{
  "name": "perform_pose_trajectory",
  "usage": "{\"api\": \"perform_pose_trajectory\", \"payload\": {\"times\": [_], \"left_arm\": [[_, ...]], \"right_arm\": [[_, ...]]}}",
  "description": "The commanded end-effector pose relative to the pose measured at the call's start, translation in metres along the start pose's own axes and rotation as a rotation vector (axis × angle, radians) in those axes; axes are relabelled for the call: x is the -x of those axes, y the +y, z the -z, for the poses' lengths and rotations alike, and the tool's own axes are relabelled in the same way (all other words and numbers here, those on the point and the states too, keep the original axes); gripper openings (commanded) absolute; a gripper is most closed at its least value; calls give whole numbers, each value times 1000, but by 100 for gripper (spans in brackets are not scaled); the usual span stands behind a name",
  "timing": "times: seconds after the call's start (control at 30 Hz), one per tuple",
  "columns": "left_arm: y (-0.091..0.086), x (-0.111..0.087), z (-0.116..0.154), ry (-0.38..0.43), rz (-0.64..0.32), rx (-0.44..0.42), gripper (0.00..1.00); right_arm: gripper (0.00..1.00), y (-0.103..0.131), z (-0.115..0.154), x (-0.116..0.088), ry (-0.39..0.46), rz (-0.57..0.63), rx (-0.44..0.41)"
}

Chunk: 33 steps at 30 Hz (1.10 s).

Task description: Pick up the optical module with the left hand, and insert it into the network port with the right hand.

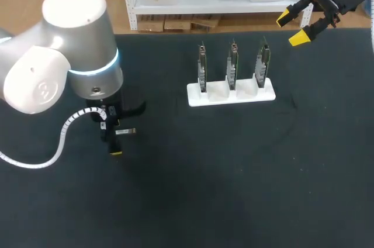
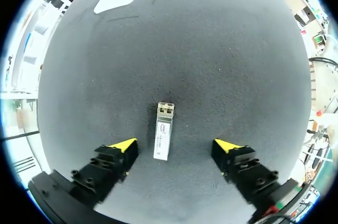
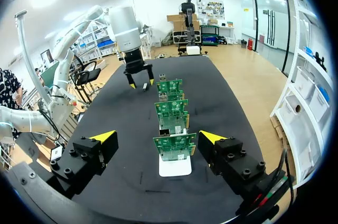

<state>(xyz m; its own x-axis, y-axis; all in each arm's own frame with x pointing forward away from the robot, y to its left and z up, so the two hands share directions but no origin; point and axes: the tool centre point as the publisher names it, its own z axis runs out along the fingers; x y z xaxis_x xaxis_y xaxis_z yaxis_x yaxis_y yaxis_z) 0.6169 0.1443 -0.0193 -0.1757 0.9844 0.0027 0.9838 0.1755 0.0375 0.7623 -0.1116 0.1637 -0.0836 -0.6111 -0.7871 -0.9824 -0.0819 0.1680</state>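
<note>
**Operator:** Left jaws status?
**Technician:** Open, straddling the optical module [image 2: 163, 138], which lies flat on the tabletop [image 2: 222, 55] (nearer one finger). Centre, close on its long sides.
**Operator:** Beyond?
**Technician:** Boards [image 1: 232, 61] in the white holder [image 1: 231, 95]; right jaws open, hovering past them.

optical module [image 2: 163, 138]: bare metal, slightly shiny, with smooth white label
table [image 2: 222, 60]: black, matt, fine rough grain
stand [image 1: 231, 95]: white plastic, smooth

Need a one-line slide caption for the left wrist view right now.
Left gripper open above the black table, optical module lying flat between its jaws, not yet gripped.
</note>
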Motion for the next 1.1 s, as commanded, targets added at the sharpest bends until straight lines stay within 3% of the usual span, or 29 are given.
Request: {"api": "perform_pose_trajectory", "payload": {"times": [0.03, 0.6, 0.77, 1.1], "left_arm": [[3, -1, -5, -2, -3, -2, 0], [0, 0, -6, 14, 15, -10, 0], [-1, 0, -2, -14, 38, -19, 0], [3, -11, 59, -278, 114, 45, 0]], "right_arm": [[100, 2, -1, 0, 0, 1, -5], [100, 2, -1, 0, 0, 1, -5], [100, 2, -1, 0, 0, 1, -5], [100, 2, -1, 0, 0, 1, -5]]}}
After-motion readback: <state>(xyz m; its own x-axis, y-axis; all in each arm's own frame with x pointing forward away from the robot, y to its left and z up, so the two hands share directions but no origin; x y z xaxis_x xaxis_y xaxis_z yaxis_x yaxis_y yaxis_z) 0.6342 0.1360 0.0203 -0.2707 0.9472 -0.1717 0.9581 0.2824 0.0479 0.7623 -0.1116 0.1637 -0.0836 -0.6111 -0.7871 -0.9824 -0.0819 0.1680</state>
